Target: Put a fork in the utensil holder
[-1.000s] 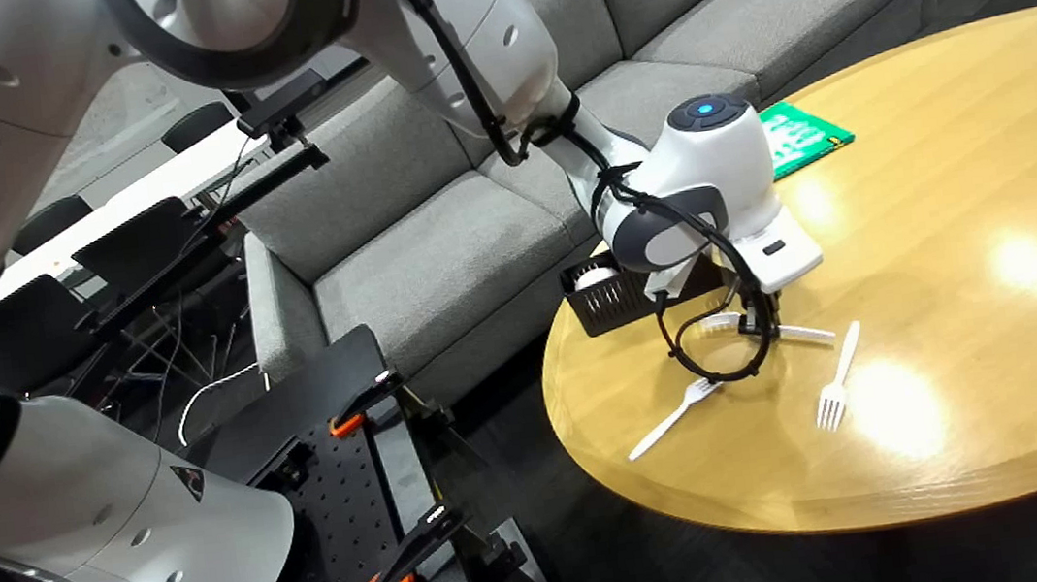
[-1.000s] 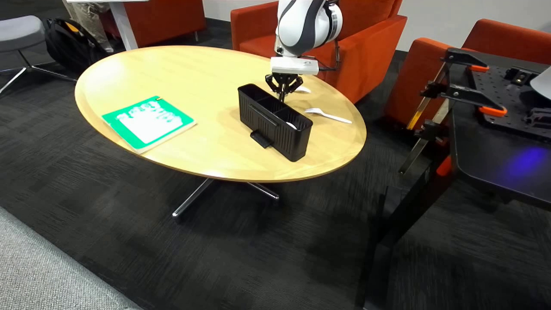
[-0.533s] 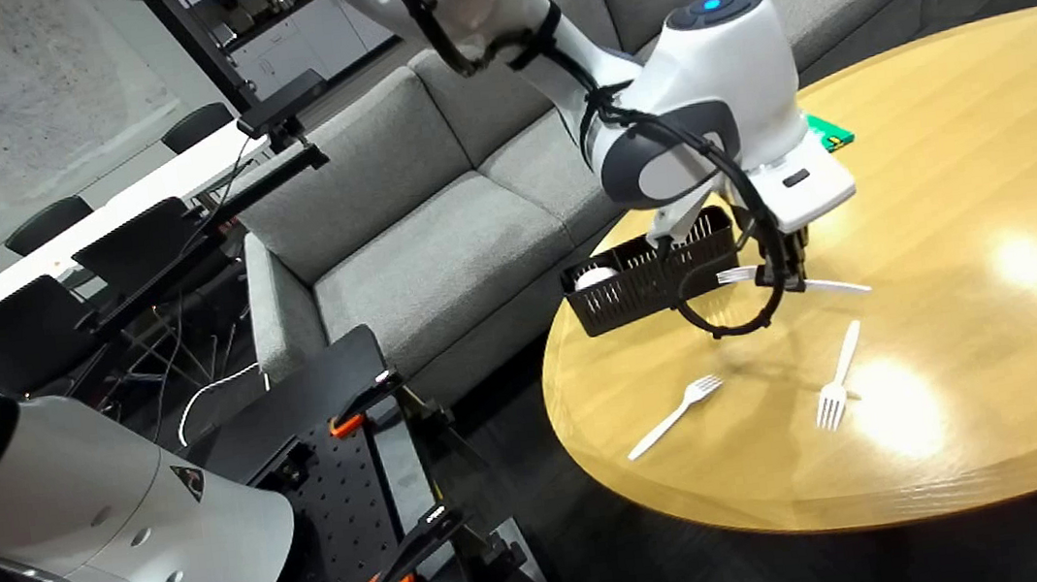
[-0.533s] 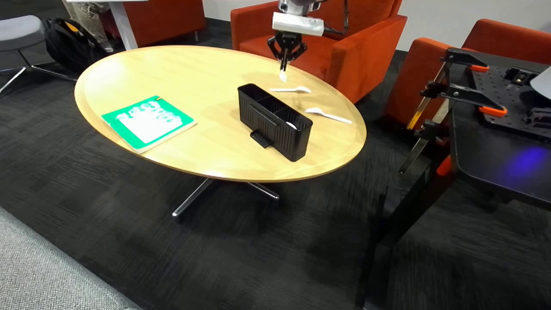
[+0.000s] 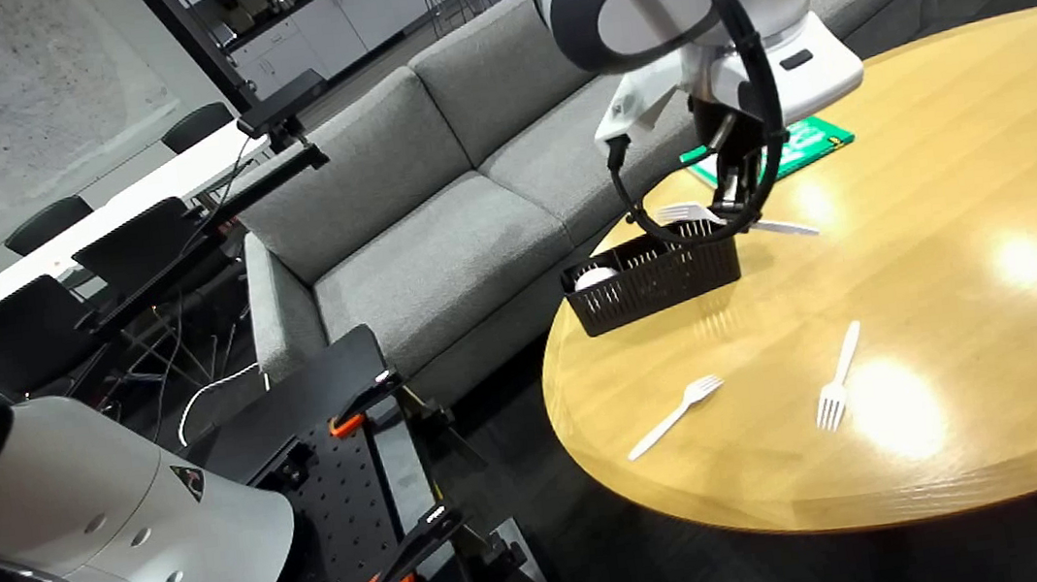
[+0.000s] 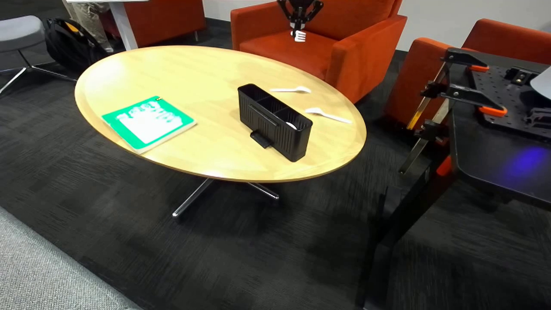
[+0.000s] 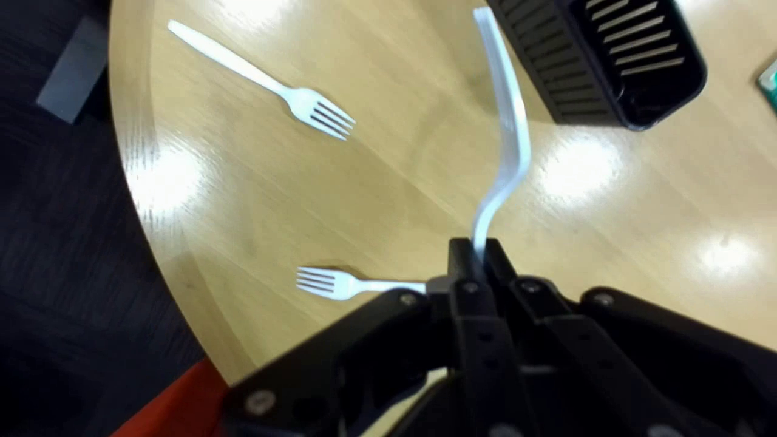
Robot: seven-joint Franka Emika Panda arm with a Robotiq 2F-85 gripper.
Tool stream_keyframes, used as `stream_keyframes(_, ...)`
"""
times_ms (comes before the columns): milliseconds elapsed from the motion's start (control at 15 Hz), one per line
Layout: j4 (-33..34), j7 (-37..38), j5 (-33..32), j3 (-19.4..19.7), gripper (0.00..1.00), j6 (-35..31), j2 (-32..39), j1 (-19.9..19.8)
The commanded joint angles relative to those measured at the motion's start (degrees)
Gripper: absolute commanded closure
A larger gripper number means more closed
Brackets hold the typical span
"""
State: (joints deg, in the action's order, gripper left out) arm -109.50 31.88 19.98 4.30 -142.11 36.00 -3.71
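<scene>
- The green packet is marked in white — too washed out to be read.
- The arm is held out over the table, the gripper pointed down.
- The fork is clamped in it above the table — apart from the utensil holder.

The gripper pinches a white fork, tined end pointing outward, above a wooden table where a slotted black box (only partly in view) stands and two more white forks lie apart.
</scene>
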Motion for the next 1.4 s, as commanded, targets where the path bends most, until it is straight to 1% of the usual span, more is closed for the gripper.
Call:
stream_keyframes(0,-1.82,-9.58,4.92,-3.91,0.99,10.95,-5.81,-4.66)
stream_keyframes(133,-0.19,-14.14,8.96,-5.32,0.99,16.81,-5.72,-6.53)
stream_keyframes(267,1.86,-17.05,13.41,-6.23,0.99,22.28,-4.34,-7.73)
stream_keyframes(467,5.15,-17.54,20.46,-6.36,0.99,29.89,-1.15,-8.21)
stream_keyframes(600,6.67,-15.56,25.6,-5.84,0.99,32.56,1.15,-7.58)
stream_keyframes(733,7.22,-14.78,31.71,-5.73,0.99,32.82,3.19,-7.05)
stream_keyframes(1000,8.0,-15.94,45.41,-5.81,0.99,31.16,7.93,-6.46)
stream_keyframes(1133,9.7,-15.86,50.53,-5.42,0.99,31.67,11.2,-6.23)
stream_keyframes(1333,11.85,-15.77,56.08,-4.88,0.99,31.38,15.08,-5.81)
